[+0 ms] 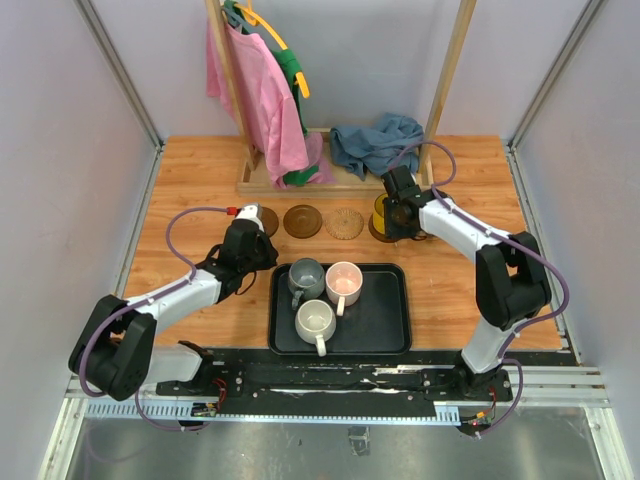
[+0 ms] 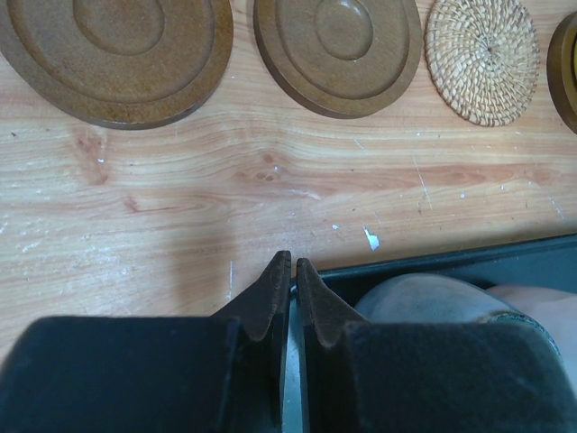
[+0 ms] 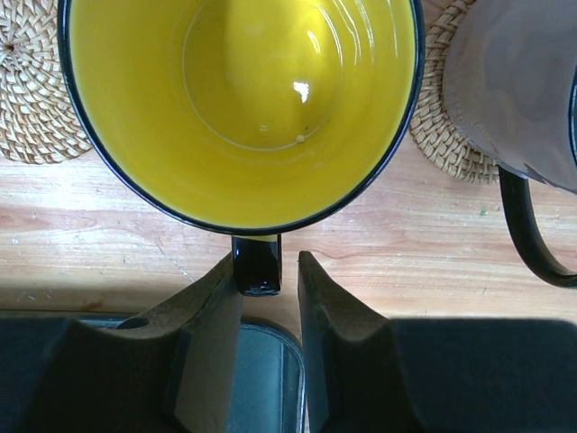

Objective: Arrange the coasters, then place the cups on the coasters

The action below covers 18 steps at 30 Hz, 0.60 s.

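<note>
A row of coasters lies on the wood: two dark brown ones (image 2: 117, 54) (image 2: 338, 50) and a woven tan one (image 2: 480, 56). The yellow cup (image 3: 239, 99) stands on a dark coaster (image 1: 376, 232) to the right of these. Its black handle (image 3: 258, 263) sits between the fingers of my right gripper (image 3: 269, 260), which is open; the left finger touches it and the right finger stands apart. A lavender-grey cup (image 3: 518, 81) rests on another woven coaster (image 3: 442, 135). My left gripper (image 2: 290, 262) is shut and empty by the tray's far left corner.
A black tray (image 1: 385, 325) in front holds the dark grey cup (image 1: 305, 275), the pink cup (image 1: 343, 283) and the white cup (image 1: 316, 320). A wooden rack with pink cloth (image 1: 262, 100) and a blue cloth (image 1: 375, 140) stand at the back.
</note>
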Each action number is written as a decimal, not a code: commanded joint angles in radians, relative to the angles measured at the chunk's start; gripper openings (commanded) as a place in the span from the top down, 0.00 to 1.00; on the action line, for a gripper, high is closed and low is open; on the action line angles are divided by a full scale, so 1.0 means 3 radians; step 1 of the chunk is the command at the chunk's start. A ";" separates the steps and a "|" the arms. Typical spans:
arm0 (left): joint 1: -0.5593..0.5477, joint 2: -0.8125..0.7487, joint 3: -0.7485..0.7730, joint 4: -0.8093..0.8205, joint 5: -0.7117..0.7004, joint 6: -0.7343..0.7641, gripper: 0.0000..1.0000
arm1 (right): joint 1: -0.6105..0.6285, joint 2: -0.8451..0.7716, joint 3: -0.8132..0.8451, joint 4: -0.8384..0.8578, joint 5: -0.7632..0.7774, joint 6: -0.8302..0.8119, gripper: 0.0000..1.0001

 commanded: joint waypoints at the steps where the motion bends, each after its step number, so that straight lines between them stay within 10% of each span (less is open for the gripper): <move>1: -0.0024 -0.0099 -0.0046 0.0027 0.0018 -0.0015 0.90 | 0.0077 -0.0096 -0.0056 -0.0074 0.0046 0.0057 0.69; 18: -0.0026 -0.0121 -0.0079 0.0023 0.0009 -0.0037 0.90 | 0.0178 -0.0137 -0.0052 -0.0125 0.0171 0.0082 0.67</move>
